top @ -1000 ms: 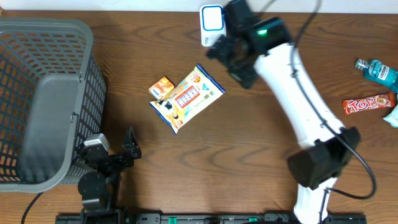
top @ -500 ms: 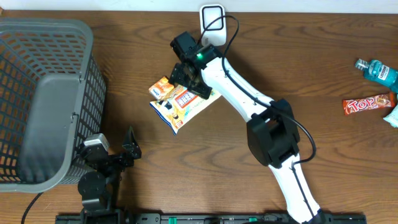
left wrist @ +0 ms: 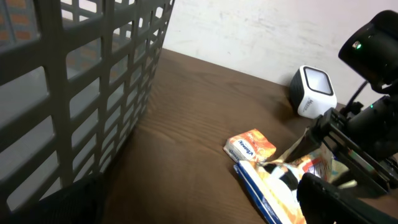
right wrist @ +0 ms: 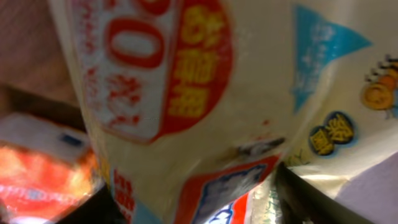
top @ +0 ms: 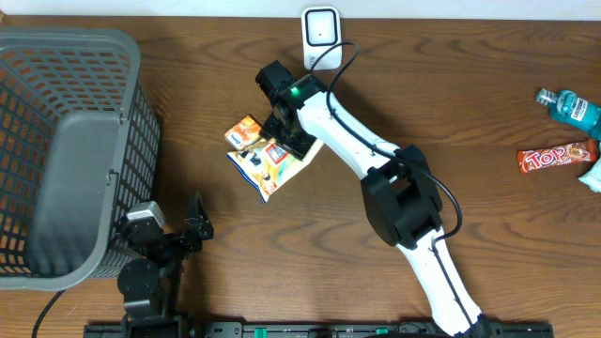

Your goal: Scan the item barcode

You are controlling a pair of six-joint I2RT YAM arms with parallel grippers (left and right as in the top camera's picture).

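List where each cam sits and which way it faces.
Overhead: above the table, looking straight down; left gripper, right gripper, basket, scanner, bag, box.
Left wrist: low beside basket, facing scanner; own fingers at bottom corners, right arm at right.
Right wrist: close over bag, facing down; own finger probably the dark edge bottom right.
Shared: bag and box in all three.

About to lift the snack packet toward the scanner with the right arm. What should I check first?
1. Right gripper over snack packet: ok.
2. Firm grip on the packet: cannot tell.
3. Orange box clear of the packet: not ok, it lies right against it.
4. Path to scanner free: ok.
5. Left gripper open, parked by basket: ok.
6. Barcode side located: cannot tell.
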